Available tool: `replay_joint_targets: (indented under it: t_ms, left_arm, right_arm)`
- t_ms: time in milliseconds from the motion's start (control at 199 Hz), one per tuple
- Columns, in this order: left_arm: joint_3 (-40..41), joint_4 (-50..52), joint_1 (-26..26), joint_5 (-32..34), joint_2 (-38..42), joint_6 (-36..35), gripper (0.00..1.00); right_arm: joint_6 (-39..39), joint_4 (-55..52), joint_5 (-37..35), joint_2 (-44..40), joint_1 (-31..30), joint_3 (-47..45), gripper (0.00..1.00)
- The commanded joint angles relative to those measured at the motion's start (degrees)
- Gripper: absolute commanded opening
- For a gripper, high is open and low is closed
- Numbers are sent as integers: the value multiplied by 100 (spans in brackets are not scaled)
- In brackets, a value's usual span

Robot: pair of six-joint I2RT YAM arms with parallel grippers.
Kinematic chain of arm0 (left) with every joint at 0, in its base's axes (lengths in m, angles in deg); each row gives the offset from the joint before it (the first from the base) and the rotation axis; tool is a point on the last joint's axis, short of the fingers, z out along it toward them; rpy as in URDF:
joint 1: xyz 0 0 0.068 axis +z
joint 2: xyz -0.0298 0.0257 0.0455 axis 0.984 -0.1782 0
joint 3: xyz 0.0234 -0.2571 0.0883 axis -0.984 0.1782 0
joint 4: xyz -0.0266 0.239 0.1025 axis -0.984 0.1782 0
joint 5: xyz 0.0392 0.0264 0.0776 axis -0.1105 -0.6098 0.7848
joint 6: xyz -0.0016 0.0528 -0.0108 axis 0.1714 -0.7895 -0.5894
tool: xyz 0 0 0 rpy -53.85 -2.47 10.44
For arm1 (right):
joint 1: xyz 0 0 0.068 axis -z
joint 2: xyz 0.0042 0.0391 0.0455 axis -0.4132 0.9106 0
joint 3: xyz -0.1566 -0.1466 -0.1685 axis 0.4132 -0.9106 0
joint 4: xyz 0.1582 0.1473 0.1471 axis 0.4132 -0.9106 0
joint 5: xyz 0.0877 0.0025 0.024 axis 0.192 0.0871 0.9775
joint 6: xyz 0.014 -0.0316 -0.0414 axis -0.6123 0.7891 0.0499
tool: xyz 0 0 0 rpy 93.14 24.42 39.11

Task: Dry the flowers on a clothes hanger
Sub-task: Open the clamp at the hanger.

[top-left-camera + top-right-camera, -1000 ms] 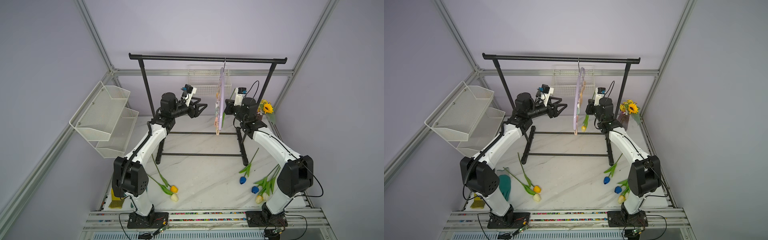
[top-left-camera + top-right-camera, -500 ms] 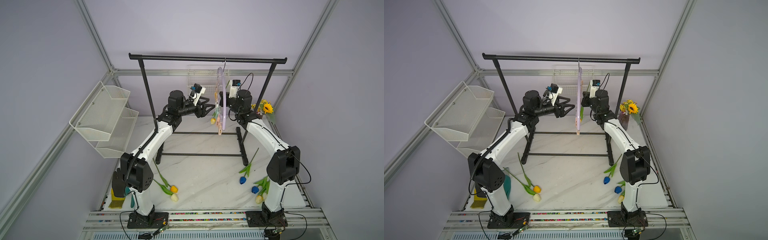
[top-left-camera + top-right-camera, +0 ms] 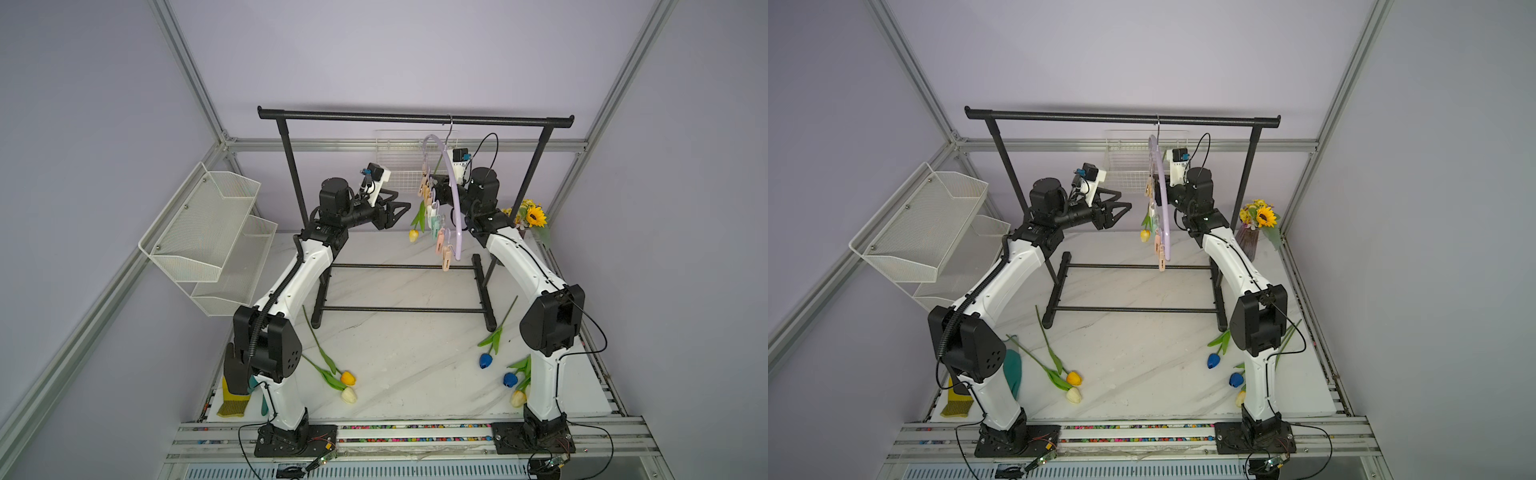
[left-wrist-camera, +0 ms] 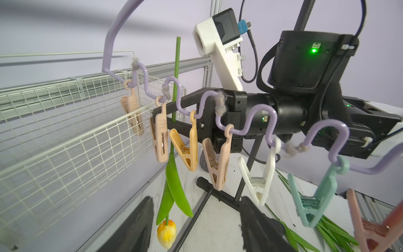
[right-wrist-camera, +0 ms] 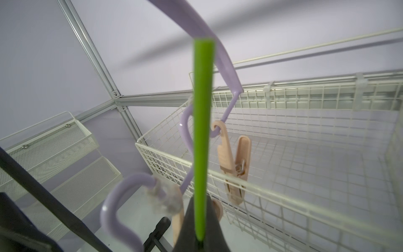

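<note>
**Op 2:** Quick status pls. Grippers?

**Op 1:** R gripper (image 5: 199, 224) is pinched tight on the green stem of the yellow tulip (image 4: 173, 174). Stem's upright, head hanging down. L gripper (image 3: 401, 203) is spread roughly halfway+, nothing in it. I've got it under the top bar of the garment rack (image 3: 415, 118), just short of the pegs.

**Op 2:** Hanger?

**Op 1:** Clothes hanger (image 3: 459, 237) hooks on the rack's top bar, nearer the post on my R arm's side, nearly edge-on in both top views. Its clothespins (image 4: 162, 135) dangle in a row below. The tulip stem runs right beside the 2nd peg from the hanger's end. Can't tell if it's clipped or just passing behind.

**Op 2:** Other flowers?

**Op 1:** Other tulips flat on the marble table (image 3: 395, 345), in front of the rack's feet.
- L-post side: orange tulip (image 3: 348, 378) + cream tulip (image 3: 349, 395), heads just beside each other.
- R-post side: blue tulip (image 3: 485, 360), another blue one (image 3: 510, 379) and a pale tulip (image 3: 517, 399), near my R arm's base.

Sunflower bouquet (image 3: 534, 216) stands beside the rack's R post.
</note>
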Motion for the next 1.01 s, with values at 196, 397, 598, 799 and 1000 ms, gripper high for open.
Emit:
replay_joint_targets:
  t_ms: [196, 397, 598, 799, 1000]
  left_arm:
    - [-645, 157, 206, -166, -41, -180, 64]
    - [-1098, 195, 402, -236, -366, -126, 57]
    - [-1742, 438, 446, -416, -871, -153, 54]
    - [-2290, 738, 487, -691, -1310, -179, 54]
    - [-2619, 742, 568, -937, -1575, -112, 57]
  right_arm:
    - [-108, -99, 1177, 387, -5, 500, 0]
    - [-214, 75, 1609, 571, -2, 595, 0]
    - [-357, 221, 2062, 778, -5, 853, 0]
    - [-452, 210, 2571, 959, -4, 1186, 0]
    - [-494, 134, 2766, 1074, -5, 1422, 0]
